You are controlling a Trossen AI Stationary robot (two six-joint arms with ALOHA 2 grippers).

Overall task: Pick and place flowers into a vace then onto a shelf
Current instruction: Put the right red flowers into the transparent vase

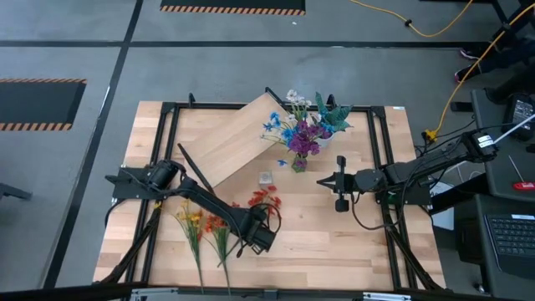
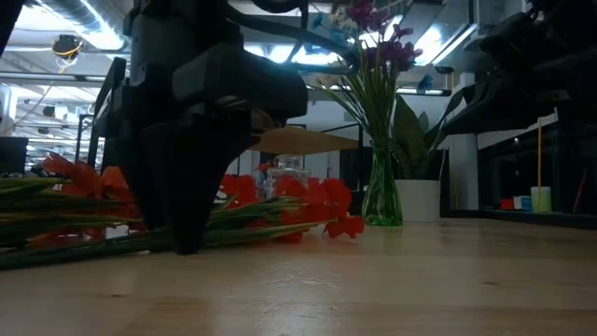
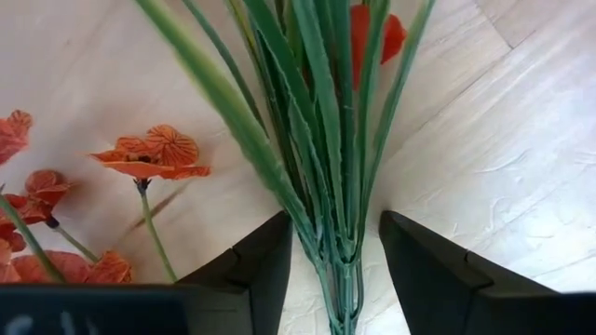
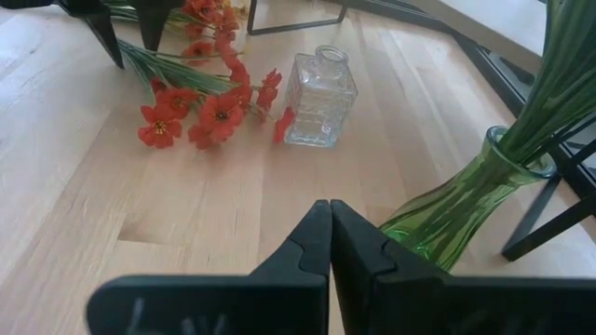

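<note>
- Several sprays of flowers lie on the surface near the left arm: an orange-red spray [image 1: 263,199] flat on the wood with its blooms pointing toward the middle, and a yellow-and-orange bunch [image 1: 201,224] a little further out toward the near edge.
- The green stems [image 3: 321,177] of the orange-red spray run straight between the fingers of the left tool [image 3: 337,270], which stands wide apart on either side of them; the pads are not yet pressing on the stems, so nothing is held.
- In the low view the left tool [image 2: 187,219] is down at the level of the wood, straddling the stems.
- The step in hand, as I judge it, is the pick of this spray: the tool is set around the stems and the closing is about to come.
- The next move calls for a firm close low on the bundled stems, then a lift that lets the long spray swing upright without dragging the neighbouring blooms.
- After that the stems must be steered into the narrow neck of the green glass vase [image 4: 456,209], which already holds blue, purple and white blooms [image 1: 301,127] and stands beside the tilted shelf [image 1: 238,138].
- A small clear glass bottle [image 4: 321,98] stands between the red blooms and the vase, in the likely path.
- The right tool [image 4: 331,247] waits near the vase with its fingers pressed together and empty.
</note>
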